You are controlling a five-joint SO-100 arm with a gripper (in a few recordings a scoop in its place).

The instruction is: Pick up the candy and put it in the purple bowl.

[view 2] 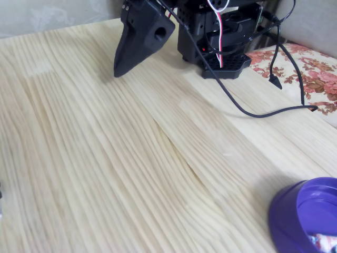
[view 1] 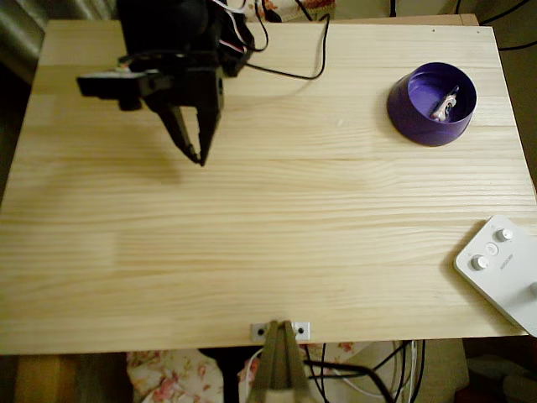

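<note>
The purple bowl point(view 1: 432, 103) stands at the table's far right in the overhead view, and its rim point(view 2: 310, 216) shows at the bottom right of the fixed view. The candy point(view 1: 445, 104), a small whitish wrapped sweet, lies inside the bowl; a bit of it point(view 2: 325, 242) shows at the fixed view's lower edge. My black gripper point(view 1: 200, 158) hangs over the table's upper left, far from the bowl, fingers together and holding nothing. In the fixed view the gripper point(view 2: 118, 74) points down near the table's back edge.
A white box with knobs point(view 1: 503, 269) lies at the table's lower right corner. A black cable point(view 1: 285, 71) trails from the arm's base across the back of the table. A clamp point(view 1: 279, 332) grips the front edge. Bare wood spans the middle.
</note>
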